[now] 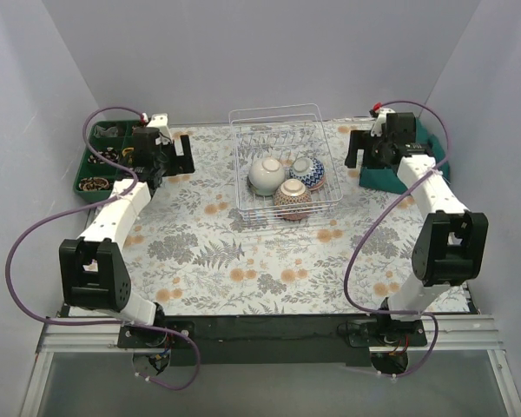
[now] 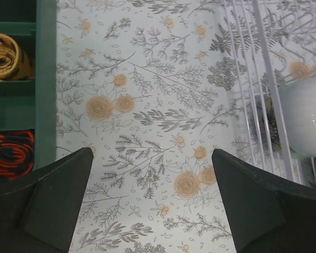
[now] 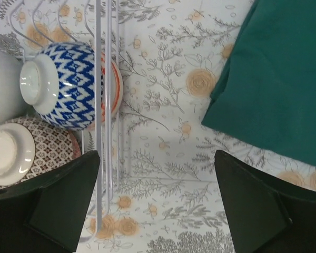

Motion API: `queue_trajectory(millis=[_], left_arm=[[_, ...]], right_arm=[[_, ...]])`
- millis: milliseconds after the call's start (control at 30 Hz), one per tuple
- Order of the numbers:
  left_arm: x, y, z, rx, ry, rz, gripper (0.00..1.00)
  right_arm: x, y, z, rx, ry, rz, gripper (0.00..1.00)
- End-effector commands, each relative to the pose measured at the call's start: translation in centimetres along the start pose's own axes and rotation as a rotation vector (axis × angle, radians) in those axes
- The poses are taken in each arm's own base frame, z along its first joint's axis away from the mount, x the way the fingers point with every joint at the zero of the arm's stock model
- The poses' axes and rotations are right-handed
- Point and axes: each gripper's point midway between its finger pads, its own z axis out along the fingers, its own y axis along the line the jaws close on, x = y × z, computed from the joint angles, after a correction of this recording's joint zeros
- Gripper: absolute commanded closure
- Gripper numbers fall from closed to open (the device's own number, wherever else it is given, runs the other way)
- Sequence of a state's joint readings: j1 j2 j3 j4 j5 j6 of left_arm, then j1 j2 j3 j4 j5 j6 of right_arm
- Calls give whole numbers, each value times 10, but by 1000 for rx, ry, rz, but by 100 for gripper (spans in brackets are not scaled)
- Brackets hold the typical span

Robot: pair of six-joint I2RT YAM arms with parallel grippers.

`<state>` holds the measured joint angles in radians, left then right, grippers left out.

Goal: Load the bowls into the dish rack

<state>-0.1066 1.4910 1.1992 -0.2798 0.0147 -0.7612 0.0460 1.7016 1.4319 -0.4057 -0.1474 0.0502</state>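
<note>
— Spread wide at the left gripper [image 1: 169,155], nothing between the fingers; far left, beside the green tray [image 1: 87,193]. Same at the right gripper [image 1: 365,152], far right, next to a teal object [image 1: 434,161]: fully parted, empty.

— And the bowls?

— Already in the dish rack [image 1: 278,130], bunched at its near end: a white bowl [image 1: 266,174], a blue-and-white bowl [image 1: 309,171] and a brown patterned bowl [image 1: 293,198], touching, tipped or inverted with foot rings showing. From the right wrist view, an orange-rimmed bowl [image 3: 115,87] tucked behind the blue one.

— Any more outside?

— Can't tell. Something patterned in the tray compartments, too unclear to name.

— Handling?

— Probably ceramic: rigid, fairly light, glazed and slick, likely to chip against wire or against each other. Best pinched across the rim wall, or over the raised foot ring when upside down. Set down gently, never dropped.

— Looks?

— Small, round, deep-sided. Blue zigzags, fine brown lattice, plain glossy white, pale foot rings.
</note>
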Motion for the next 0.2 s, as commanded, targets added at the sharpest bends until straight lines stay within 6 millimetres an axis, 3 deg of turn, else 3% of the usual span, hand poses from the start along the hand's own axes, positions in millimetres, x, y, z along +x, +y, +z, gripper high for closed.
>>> queue_trajectory(millis=[0,167], left_arm=[[11,18,-4,-70,16,-81,2],[22,15,0,-48,30,-92,2]], right_arm=[[-3,-5,-43,74,-64,1,1],[20,-7,-52,92,-44,11,1]])
